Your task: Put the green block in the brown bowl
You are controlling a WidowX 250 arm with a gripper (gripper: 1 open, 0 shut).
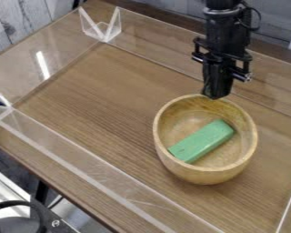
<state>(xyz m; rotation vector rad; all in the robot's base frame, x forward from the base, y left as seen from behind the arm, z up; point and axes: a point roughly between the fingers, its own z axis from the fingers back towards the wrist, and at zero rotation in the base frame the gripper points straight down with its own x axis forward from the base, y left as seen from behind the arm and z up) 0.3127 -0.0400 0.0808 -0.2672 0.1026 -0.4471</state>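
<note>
The green block [202,141] lies flat inside the brown bowl [173,155], on its bottom, running from lower left to upper right. The bowl stands on the wooden table at the right of centre. My gripper [216,90] hangs just above the bowl's far rim, pointing down, its dark fingers together and holding nothing. It does not touch the block.
Clear acrylic walls [63,146] fence the wooden tabletop [87,100], with a clear bracket [99,25] at the far left corner. The table's front edge runs along the lower left.
</note>
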